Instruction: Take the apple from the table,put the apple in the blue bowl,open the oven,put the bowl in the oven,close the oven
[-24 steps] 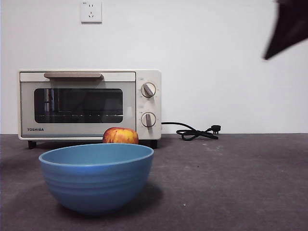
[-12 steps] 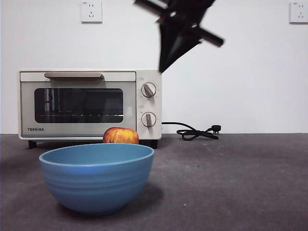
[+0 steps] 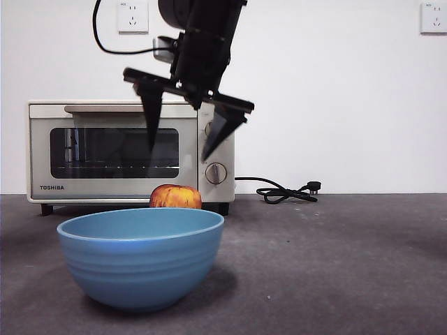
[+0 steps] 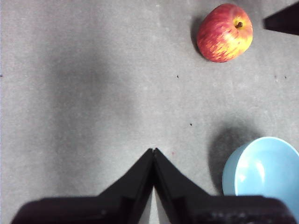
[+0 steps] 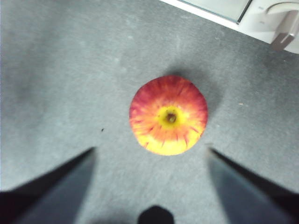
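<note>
Overhead, right end effector spread above apple

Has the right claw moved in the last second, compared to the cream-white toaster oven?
Yes. The right claw swept in from the front view's upper right corner and now hangs open in front of the cream-white toaster oven, above the red apple.

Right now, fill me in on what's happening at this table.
The right tool hangs open above the apple, which sits on the table in front of the closed oven; nothing is gripped. The blue bowl stands empty, nearer the camera than the apple. The left tool is shut and waits off to the side, holding nothing.
</note>
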Controlling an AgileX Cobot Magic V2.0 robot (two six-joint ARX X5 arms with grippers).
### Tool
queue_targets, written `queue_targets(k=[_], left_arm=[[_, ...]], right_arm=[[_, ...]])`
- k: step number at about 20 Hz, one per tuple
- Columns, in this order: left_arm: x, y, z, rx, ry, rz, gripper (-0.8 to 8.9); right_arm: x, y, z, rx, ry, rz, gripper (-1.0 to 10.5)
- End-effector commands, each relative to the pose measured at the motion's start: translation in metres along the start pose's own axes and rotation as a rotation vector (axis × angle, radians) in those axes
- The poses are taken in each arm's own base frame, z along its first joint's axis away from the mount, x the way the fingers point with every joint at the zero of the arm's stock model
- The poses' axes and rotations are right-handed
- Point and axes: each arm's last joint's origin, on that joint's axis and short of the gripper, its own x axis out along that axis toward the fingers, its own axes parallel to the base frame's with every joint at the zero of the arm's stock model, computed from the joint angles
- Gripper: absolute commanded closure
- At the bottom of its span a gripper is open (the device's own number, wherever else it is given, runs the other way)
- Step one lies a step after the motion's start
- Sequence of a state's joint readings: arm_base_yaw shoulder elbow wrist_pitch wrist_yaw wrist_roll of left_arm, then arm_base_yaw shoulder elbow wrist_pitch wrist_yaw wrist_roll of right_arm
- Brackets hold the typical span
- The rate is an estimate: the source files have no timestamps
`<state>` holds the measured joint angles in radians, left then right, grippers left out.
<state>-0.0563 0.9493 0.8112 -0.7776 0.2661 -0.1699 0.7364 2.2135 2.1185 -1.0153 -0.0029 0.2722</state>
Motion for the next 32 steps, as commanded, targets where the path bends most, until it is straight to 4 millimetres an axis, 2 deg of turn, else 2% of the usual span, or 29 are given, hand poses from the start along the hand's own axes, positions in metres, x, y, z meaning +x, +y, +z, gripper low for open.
queue_targets(k=[1, 5, 10, 15, 22, 23, 25, 26, 29, 32], left_arm=[[0.0, -0.001, 0.0, 0.001, 0.002, -0.005, 8.17], [0.0, -0.001, -0.001, -0.003, 0.015, -0.003, 8.18], [0.0, -0.001, -0.002, -0.005, 0.024, -0.001, 8.17], [0.0, 0.0, -0.003, -0.008, 0.032, 0.001, 8.17], [0.0, 0.0, -0.003, -0.009, 0.035, 0.002, 8.17], [0.0, 0.0, -0.003, -0.009, 0.035, 0.001, 8.17], [0.0, 0.0, -0.003, -0.009, 0.035, 0.002, 8.17], [0.0, 0.0, -0.003, -0.009, 0.035, 0.002, 8.17], [0.0, 0.0, -0.003, -0.004, 0.035, 0.001, 8.17], [0.0, 0.0, -0.003, 0.017, 0.035, 0.002, 8.17]], right_arm=[[0.022, 0.001, -0.002, -0.007, 0.034, -0.011, 3.3], [0.048, 0.001, -0.002, -0.006, 0.034, -0.013, 3.3], [0.059, -0.001, 0.001, -0.013, -0.009, -0.056, 3.3], [0.062, 0.0, 0.005, -0.013, -0.047, -0.057, 3.4], [0.094, -0.004, -0.005, -0.014, 0.031, -0.083, 3.6], [0.096, -0.004, -0.006, -0.015, 0.037, -0.083, 4.1], [0.097, -0.005, -0.006, -0.014, 0.038, -0.088, 7.3], [0.097, -0.005, -0.006, -0.014, 0.035, -0.087, 9.5], [0.093, -0.005, -0.007, -0.012, 0.049, -0.107, 9.5], [0.062, -0.002, -0.009, -0.029, 0.082, -0.151, 9.5]])
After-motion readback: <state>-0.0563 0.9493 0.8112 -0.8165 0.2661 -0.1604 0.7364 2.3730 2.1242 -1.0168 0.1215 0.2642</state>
